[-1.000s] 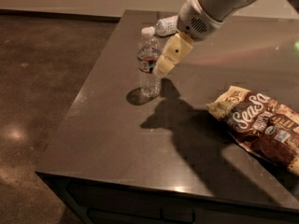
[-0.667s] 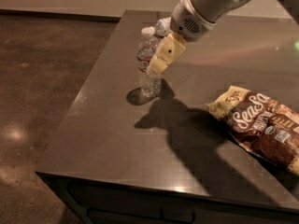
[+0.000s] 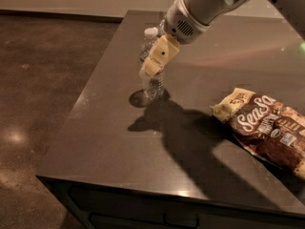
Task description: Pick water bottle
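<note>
While the arm reaches in from the upper right, the claw (image 3: 152, 68) hangs at the water bottle (image 3: 155, 87), over the far left part of the desk (image 3: 119, 151).

- Claw: cream-coloured, below a white wrist housing (image 3: 183, 20) with a vented face. Seen from this side, it lies across the bottle's middle and hides the label band. It is wide open, not clamped on the bottle.
- Water bottle: clear ribbed plastic with a white cap (image 3: 151, 32). It stands roughly upright with its base on the desk. The cap shows above the claw and the ribbed lower body below it. It stands near the desk's left edge.
- Desk: dark, smooth, slightly glossy top. A strong shadow (image 3: 190, 142) of arm and bottle runs from the bottle's base toward the right and the near edge.
- Snack bag (image 3: 267, 128): brown and cream with large white lettering, lying flat at the right side of the desk, well apart from the bottle and claw. Its right end is cut off by the frame.
- Floor (image 3: 47, 80): dark mottled surface to the left of the desk, with a dim light spot on it.
</note>
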You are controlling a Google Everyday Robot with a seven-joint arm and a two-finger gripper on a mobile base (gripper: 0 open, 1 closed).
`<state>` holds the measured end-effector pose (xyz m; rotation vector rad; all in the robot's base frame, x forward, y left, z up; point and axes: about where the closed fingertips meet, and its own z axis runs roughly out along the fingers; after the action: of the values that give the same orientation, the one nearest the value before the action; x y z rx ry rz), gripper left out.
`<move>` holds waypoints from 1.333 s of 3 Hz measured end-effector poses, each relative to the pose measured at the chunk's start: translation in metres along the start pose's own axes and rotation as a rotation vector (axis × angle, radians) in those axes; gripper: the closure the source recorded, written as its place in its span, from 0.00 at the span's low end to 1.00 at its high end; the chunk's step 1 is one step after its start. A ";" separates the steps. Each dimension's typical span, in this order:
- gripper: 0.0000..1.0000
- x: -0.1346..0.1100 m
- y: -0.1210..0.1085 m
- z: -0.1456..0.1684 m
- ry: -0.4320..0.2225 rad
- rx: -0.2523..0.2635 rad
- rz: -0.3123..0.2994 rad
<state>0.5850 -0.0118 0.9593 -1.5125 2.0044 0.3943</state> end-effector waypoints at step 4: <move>0.81 -0.005 -0.010 -0.021 -0.029 0.013 0.000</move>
<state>0.5897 -0.0222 0.9798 -1.4910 1.9803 0.4009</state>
